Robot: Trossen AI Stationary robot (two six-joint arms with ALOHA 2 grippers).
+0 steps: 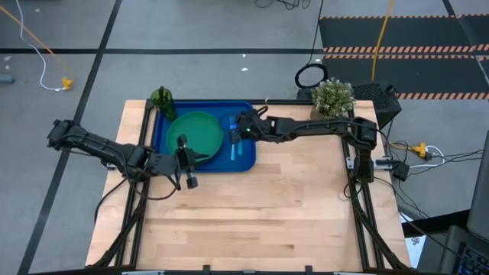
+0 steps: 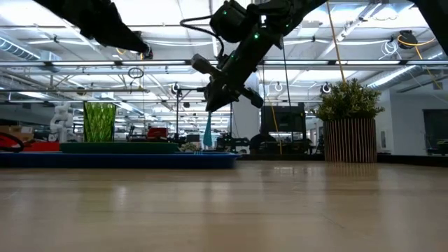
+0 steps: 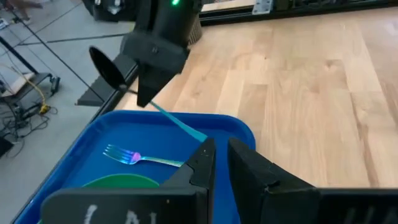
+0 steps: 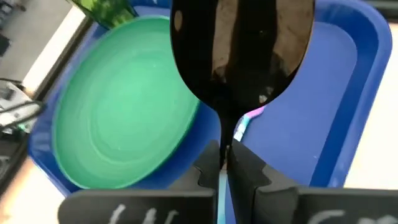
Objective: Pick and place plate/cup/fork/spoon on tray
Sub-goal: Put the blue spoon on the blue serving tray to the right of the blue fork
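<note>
The right hand [image 1: 238,131] pinched the spoon [image 4: 242,68] above the tray [image 1: 246,162], beside the plate [image 1: 195,131] and fork [image 3: 140,158]. It probably needed lowering flat before release — clear of the fork. The left hand [image 1: 186,162], nearly pressed together and empty, waited at the tray's near edge.

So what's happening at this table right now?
The right gripper is shut on the spoon, holding it above the tray, its handle pointing down toward the tray floor. The plate already sits on the tray, with the fork lying beside it and the cup at the tray's far corner. The left gripper hangs at the tray's near edge by the plate, fingers nearly closed and holding nothing. The spoon looks like the last item to set down.
</note>
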